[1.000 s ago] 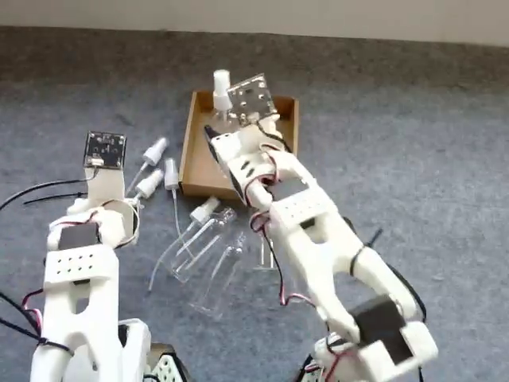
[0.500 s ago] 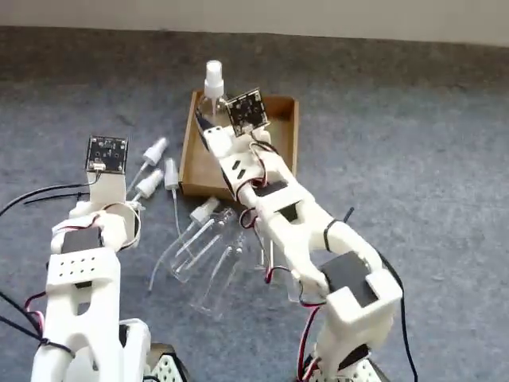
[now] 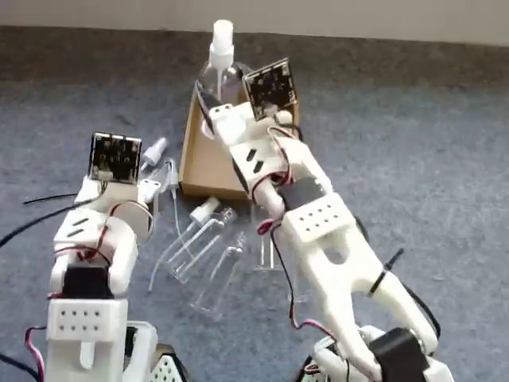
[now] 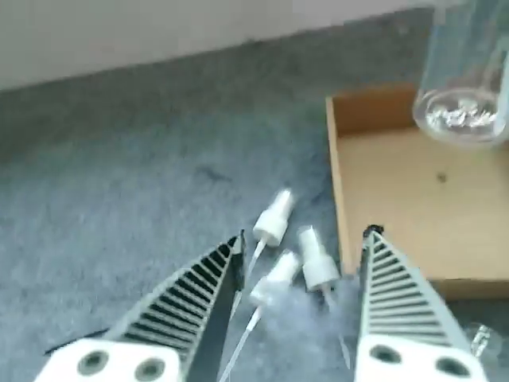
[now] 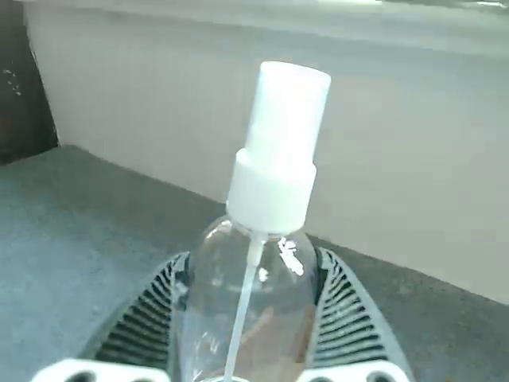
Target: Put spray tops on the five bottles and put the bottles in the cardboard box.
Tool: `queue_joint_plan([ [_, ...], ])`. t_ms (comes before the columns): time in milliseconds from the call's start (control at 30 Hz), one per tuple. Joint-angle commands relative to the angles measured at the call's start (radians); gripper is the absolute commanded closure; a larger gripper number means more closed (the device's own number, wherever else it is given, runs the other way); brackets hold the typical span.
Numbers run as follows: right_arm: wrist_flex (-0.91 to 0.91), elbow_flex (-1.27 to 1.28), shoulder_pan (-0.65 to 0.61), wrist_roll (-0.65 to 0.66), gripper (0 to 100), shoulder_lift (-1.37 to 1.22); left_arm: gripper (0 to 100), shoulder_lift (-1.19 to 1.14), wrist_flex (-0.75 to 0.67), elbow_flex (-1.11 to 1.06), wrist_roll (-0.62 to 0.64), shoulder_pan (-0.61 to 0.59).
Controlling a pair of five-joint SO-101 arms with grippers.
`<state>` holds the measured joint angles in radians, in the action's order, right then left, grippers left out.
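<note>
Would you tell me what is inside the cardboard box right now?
The box floor that shows holds no bottles; the right gripper holds a capped bottle over its far end. The right arm covers part of it.

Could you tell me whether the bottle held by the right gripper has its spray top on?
On: a white spray top caps the bottle, its tube running down inside.

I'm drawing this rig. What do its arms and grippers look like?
The left arm and right arm are white blocky shells with rows of small holes and red and black wires. Each wrist carries a black circuit board. The left gripper and right gripper have dark grey, ribbed, tapering fingers.
</note>
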<state>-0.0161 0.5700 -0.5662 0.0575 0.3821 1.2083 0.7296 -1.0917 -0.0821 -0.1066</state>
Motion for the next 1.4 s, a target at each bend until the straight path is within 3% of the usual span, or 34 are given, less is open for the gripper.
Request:
queue_joint_plan([
  [0, -0.065, 0.03, -0.048, -0.005, 99.5, 0.11, 77, 0.131, -0.002, 0.051, 0.017, 0.079],
  [267, -0.213, 0.064, -0.09, -0.008, 99.5, 0.246, 77, 0.136, -0.002, 0.053, 0.018, 0.183],
  [900, -0.323, 0.064, -0.09, -0.008, 99.5, 0.317, 77, 0.139, -0.046, 0.047, 0.018, 0.189],
  [1100, -0.317, 0.064, -0.091, -0.009, 99.5, 0.312, 77, 0.213, 0.034, 0.022, 0.018, 0.326],
  [1367, -0.384, 0.064, -0.151, -0.009, 99.5, 0.325, 77, 0.197, -0.055, -0.028, 0.012, 0.234],
])
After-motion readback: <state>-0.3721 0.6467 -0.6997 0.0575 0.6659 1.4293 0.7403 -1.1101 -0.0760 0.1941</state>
